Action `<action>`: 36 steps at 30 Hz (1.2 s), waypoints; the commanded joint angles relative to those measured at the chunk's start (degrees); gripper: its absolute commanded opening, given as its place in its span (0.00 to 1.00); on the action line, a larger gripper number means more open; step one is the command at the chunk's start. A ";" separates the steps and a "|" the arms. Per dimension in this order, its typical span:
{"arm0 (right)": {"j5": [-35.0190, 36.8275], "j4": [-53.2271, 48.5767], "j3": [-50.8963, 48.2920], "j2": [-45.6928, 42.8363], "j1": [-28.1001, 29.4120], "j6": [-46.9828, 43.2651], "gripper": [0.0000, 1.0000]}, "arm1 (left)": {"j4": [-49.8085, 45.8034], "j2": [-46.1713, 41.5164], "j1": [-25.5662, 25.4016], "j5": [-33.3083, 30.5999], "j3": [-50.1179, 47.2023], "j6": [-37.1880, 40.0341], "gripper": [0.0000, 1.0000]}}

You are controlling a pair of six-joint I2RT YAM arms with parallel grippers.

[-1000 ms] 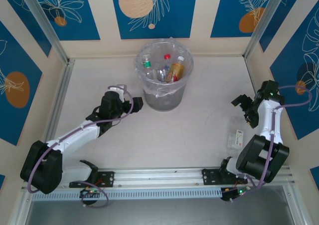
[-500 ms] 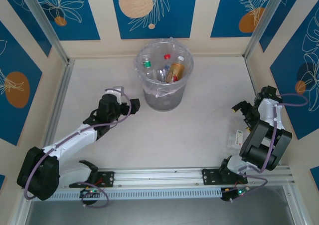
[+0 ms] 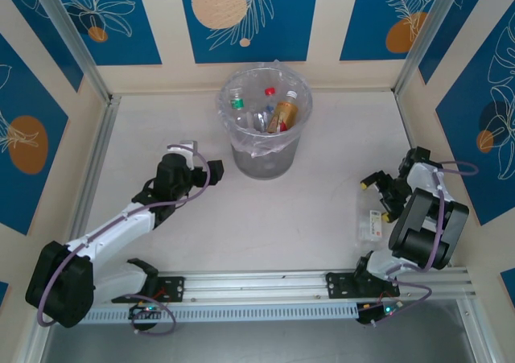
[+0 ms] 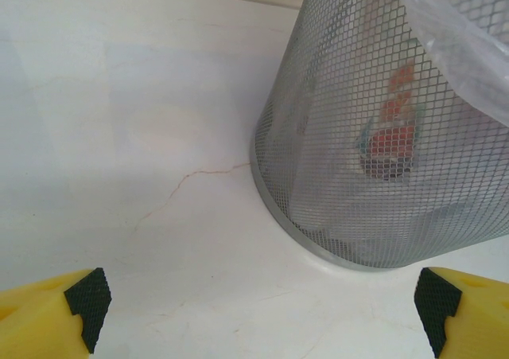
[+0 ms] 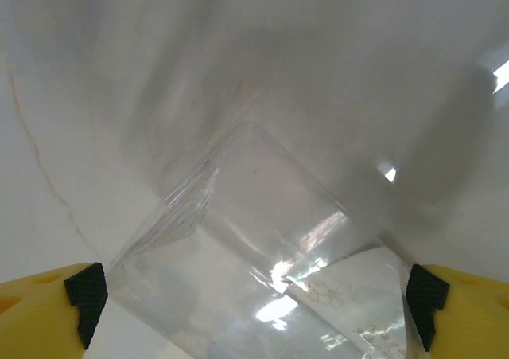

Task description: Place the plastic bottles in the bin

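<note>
Desk: Left side?
Operator: My left gripper [image 3: 213,170], fingers spread and empty, hovers well over the table [image 3: 306,210] just beside the bin [image 3: 261,160].
Desk: The bin?
Operator: Upright at the table's far centre, with several bottles [image 3: 273,109] inside its clear liner.
Desk: And right?
Operator: One clear bottle [image 3: 374,223] lies on its side near my right arm's base. My right gripper [image 3: 376,200] is over it, fingers wide apart on either side. I cannot tell whether they touch it.
</note>
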 commanded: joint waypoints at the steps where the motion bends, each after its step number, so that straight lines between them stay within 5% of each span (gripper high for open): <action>1: -7.80 0.89 -1.78 -2.86 1.40 5.21 1.00 | 1.30 0.30 0.80 0.24 -0.42 0.20 1.00; 9: -12.80 2.88 -1.22 -3.36 11.65 10.11 1.00 | 1.13 0.50 0.88 0.83 0.06 -0.22 0.99; 20: 2.13 -8.24 5.30 -2.03 17.50 2.34 1.00 | 0.74 0.67 0.90 1.32 0.43 -0.60 0.99; 25: 2.68 -11.76 8.02 -2.50 20.22 1.81 0.99 | 0.83 0.92 0.88 1.32 0.68 -0.82 0.99; 30: 7.13 -18.71 6.25 -7.35 23.67 10.84 0.99 | 0.65 1.50 0.88 2.24 1.30 -0.82 0.99; 36: -0.48 -21.05 0.09 -18.22 24.22 21.84 1.00 | 1.71 3.32 0.94 3.47 1.43 -1.18 0.99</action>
